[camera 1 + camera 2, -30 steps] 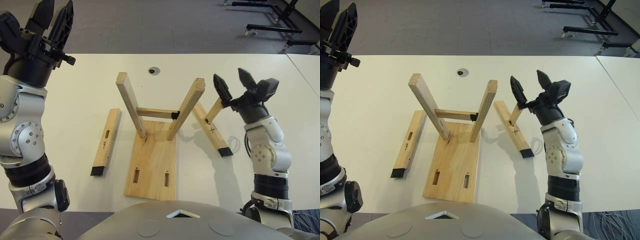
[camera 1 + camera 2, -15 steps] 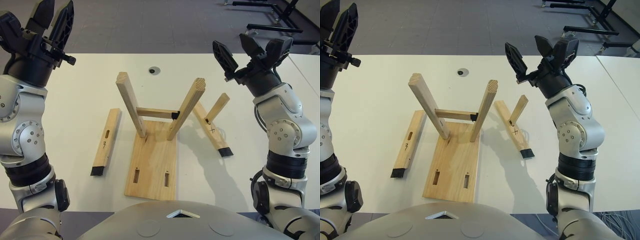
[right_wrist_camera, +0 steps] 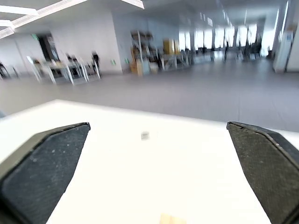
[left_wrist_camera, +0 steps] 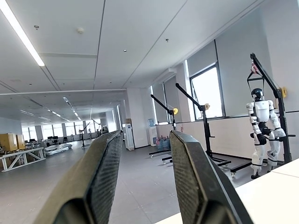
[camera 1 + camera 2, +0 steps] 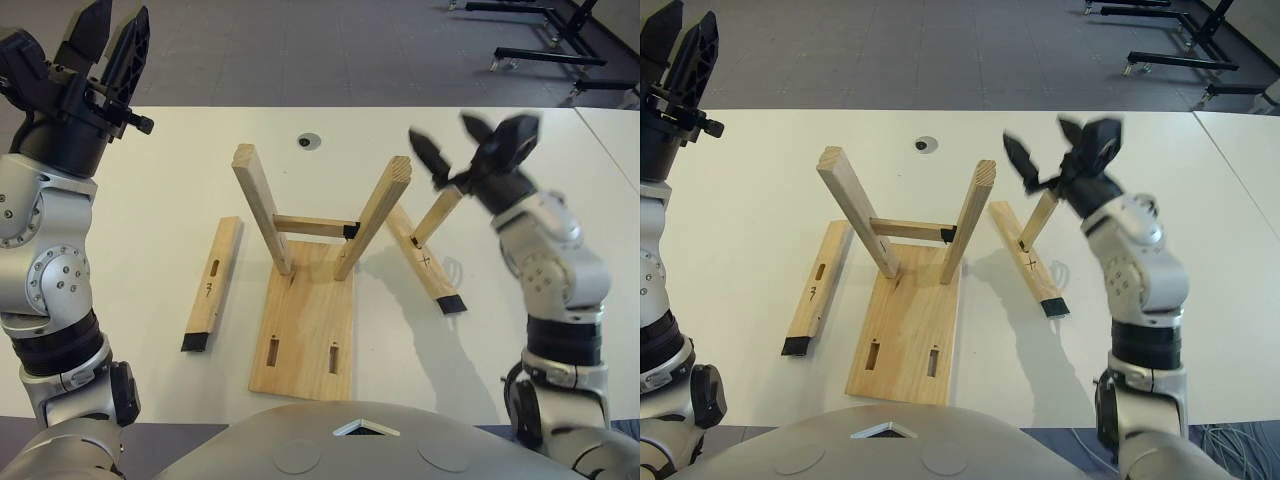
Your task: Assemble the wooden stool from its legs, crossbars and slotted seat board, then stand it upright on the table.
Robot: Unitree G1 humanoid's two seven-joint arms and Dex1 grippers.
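right jaws spread wide, just above the raised tip of the crossbar point(image 5: 436, 215). it leans up from the leg point(image 5: 430, 270) lying right of the seat board point(image 5: 305, 330), long axis far-left to near-right. left jaws, narrowly parted, hang far left over the desk point(image 5: 150, 200); we judge the right arm nearer.
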